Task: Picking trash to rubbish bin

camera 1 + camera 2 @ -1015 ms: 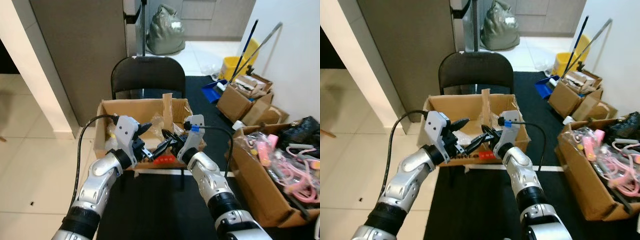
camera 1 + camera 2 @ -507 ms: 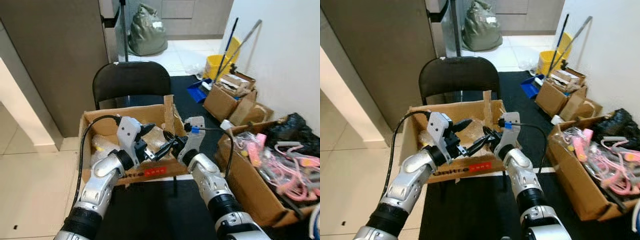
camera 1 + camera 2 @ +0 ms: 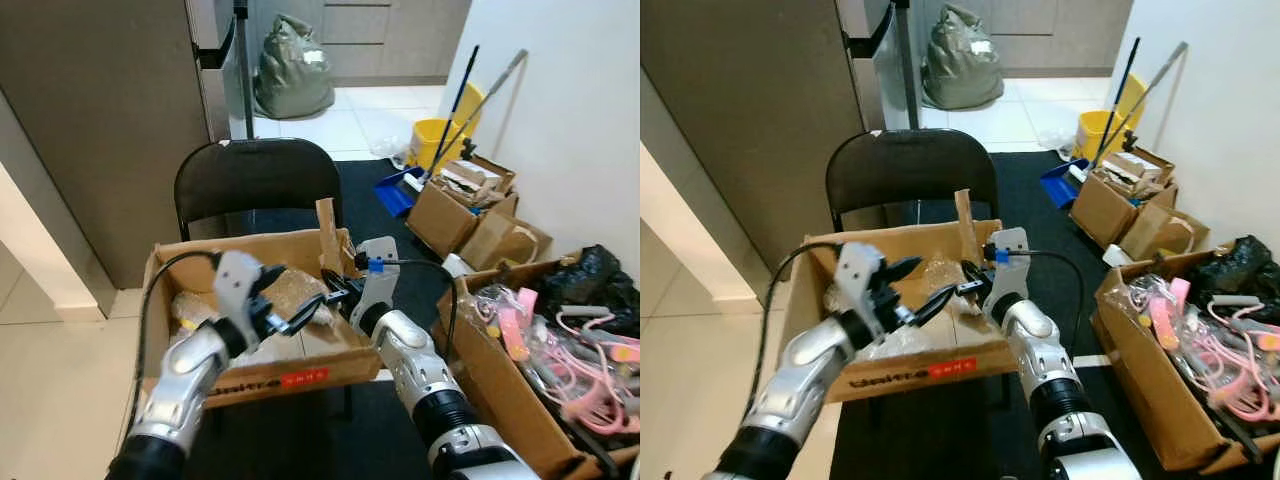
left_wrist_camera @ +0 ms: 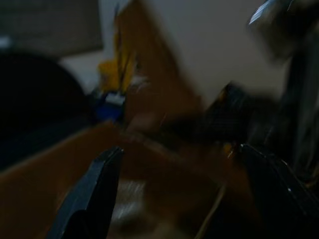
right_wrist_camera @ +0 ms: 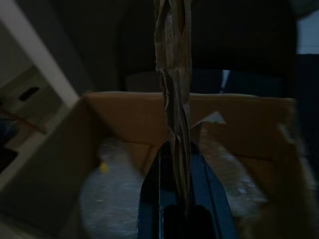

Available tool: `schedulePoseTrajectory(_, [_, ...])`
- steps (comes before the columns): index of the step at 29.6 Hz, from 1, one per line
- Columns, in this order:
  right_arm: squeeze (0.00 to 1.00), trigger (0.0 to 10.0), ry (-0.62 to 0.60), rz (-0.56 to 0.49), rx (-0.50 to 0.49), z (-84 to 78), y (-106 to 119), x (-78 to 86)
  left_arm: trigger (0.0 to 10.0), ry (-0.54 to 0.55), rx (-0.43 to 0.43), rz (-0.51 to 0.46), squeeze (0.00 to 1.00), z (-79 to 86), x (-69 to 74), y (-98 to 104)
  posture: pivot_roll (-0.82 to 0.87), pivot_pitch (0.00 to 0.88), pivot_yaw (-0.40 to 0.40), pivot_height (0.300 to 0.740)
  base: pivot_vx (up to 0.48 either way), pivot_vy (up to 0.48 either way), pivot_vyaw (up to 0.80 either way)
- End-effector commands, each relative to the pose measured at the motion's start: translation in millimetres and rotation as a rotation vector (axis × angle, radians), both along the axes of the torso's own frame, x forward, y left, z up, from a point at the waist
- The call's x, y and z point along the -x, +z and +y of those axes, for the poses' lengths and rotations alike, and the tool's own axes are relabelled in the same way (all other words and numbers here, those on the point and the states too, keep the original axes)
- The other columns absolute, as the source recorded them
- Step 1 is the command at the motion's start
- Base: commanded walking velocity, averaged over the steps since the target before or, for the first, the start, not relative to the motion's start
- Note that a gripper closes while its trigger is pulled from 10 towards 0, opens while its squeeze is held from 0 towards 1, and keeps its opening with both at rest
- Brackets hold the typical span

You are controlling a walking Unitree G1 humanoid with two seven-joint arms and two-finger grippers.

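— Where is your trash?
— In the open brown cardboard box (image 3: 290, 375) on the black chair (image 3: 255, 180). Right gripper (image 5: 175, 164) pinches a loose upright cardboard strip (image 3: 328, 232); left gripper (image 3: 300, 312) jaws spread above.

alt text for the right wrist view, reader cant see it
Dim close-up along the right gripper, its two black fingers shut on a tall strip of torn cardboard that stands upright between them. Behind it lies an open cardboard box holding crinkled clear plastic, with a dark chair back beyond.
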State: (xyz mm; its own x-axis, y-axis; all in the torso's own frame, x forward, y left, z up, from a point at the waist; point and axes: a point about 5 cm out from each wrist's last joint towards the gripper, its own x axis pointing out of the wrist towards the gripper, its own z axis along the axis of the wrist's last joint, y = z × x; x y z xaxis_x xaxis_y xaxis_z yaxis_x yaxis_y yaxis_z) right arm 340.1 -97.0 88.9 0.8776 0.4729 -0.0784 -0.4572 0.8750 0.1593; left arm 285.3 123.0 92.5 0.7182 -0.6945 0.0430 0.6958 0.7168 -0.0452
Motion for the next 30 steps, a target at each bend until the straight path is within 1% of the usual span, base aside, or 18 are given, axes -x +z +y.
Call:
schedulePoseTrajectory(1, [0.0,10.0,-0.016,-0.001,0.013,-2.2,-1,-1.2,10.0,0.021,-0.033,0.015,0.0,9.1,2.5,-6,0.09,0.046,-0.017,0.74,0.3,0.0,0.0])
schedulePoseTrajectory(4, [0.0,10.0,-0.026,-0.001,0.027,-4.0,-1,-2.9,10.0,0.078,-0.053,0.042,0.0,27.0,7.7,-15,0.1,0.049,-0.028,0.74,0.3,0.0,0.0])
schedulePoseTrajectory(6, [0.0,10.0,-0.029,0.0,0.033,-4.6,0,-3.8,10.0,0.108,-0.059,0.051,0.0,35.4,10.1,-17,0.1,0.049,-0.033,0.74,0.3,0.0,0.0])
schedulePoseTrajectory(9, [0.0,10.0,-0.031,-0.001,0.043,-4.4,0,-4.4,10.0,0.123,-0.059,0.051,0.0,39.4,11.1,-17,0.11,0.049,-0.037,0.74,0.3,0.0,0.0])
schedulePoseTrajectory(10, [0.0,10.0,-0.03,0.005,0.066,-3.5,-2,-5.1,10.0,0.138,-0.06,0.046,0.0,43.4,12.1,-17,0.11,0.048,-0.041,0.74,0.296,0.0,0.0])
schedulePoseTrajectory(12, [0.0,10.0,-0.027,0.005,0.084,-2.7,-2,-5.4,10.0,0.146,-0.06,0.043,0.0,45.8,12.8,-16,0.11,0.047,-0.043,0.74,0.296,0.0,0.0])
schedulePoseTrajectory(14, [0.0,10.0,-0.022,0.024,0.12,-1.4,-6,-4.9,10.0,0.149,-0.061,0.037,0.0,48.1,13.7,-15,0.12,0.05,-0.046,0.74,0.296,0.0,0.0])
schedulePoseTrajectory(15, [0.0,10.0,-0.006,0.035,0.181,0.3,-11,-3.5,10.0,0.145,-0.061,0.032,0.0,49.2,15.5,-13,0.12,0.053,-0.047,0.74,0.289,0.0,0.0])
schedulePoseTrajectory(18, [0.0,10.0,0.034,0.077,0.255,3.9,-22,1.1,10.0,0.107,-0.055,0.03,0.0,46.3,20.7,-11,0.13,0.054,-0.051,0.74,0.175,0.0,0.0])
schedulePoseTrajectory(20, [0.0,10.0,0.05,0.102,0.309,4.1,-29,4.1,10.0,0.071,-0.052,0.053,0.0,43.0,24.7,-13,0.13,0.058,-0.052,0.74,0.0,0.0,0.0])
schedulePoseTrajectory(21, [0.0,10.0,0.05,0.102,0.309,4.1,-29,4.1,10.0,0.071,-0.052,0.053,0.0,43.0,24.7,-13,0.13,0.058,-0.052,0.74,0.0,0.0,0.0])
schedulePoseTrajectory(22, [0.0,10.0,0.067,0.124,0.359,4.2,-36,7.1,10.0,0.026,-0.071,0.081,0.0,40.4,30.5,-17,0.13,0.058,-0.052,0.74,0.0,0.0,0.0])
schedulePoseTrajectory(23, [0.0,10.0,0.067,0.124,0.359,4.2,-36,7.1,10.0,0.026,-0.071,0.081,0.0,40.4,30.5,-17,0.13,0.058,-0.052,0.74,0.0,0.0,0.0])
schedulePoseTrajectory(24, [0.0,10.0,0.082,0.151,0.391,4.1,-42,10.3,10.0,-0.017,-0.093,0.115,0.0,37.8,37.1,-23,0.14,0.062,-0.052,0.74,0.0,0.0,0.0])
schedulePoseTrajectory(25, [0.0,10.0,0.082,0.151,0.391,4.1,-42,10.3,10.0,-0.017,-0.093,0.115,0.0,37.8,37.1,-23,0.14,0.062,-0.052,0.74,0.0,0.0,0.0])
schedulePoseTrajectory(26, [0.0,10.0,0.09,0.156,0.416,4.3,-46,12.3,10.0,-0.04,-0.11,0.137,0.0,35.9,41.5,-28,0.14,0.062,-0.052,0.74,0.0,0.0,0.0])
schedulePoseTrajectory(28, [0.0,10.0,0.092,0.156,0.421,4.6,-46,12.9,10.0,-0.047,-0.116,0.143,0.0,35.2,42.8,-30,0.14,0.062,-0.052,0.74,0.0,0.0,0.0])
schedulePoseTrajectory(30, [0.0,10.0,0.093,0.165,0.415,5.4,-49,14.6,10.0,-0.072,-0.126,0.155,0.0,32.4,47.4,-32,0.14,0.066,-0.049,0.74,0.0,0.0,0.0])
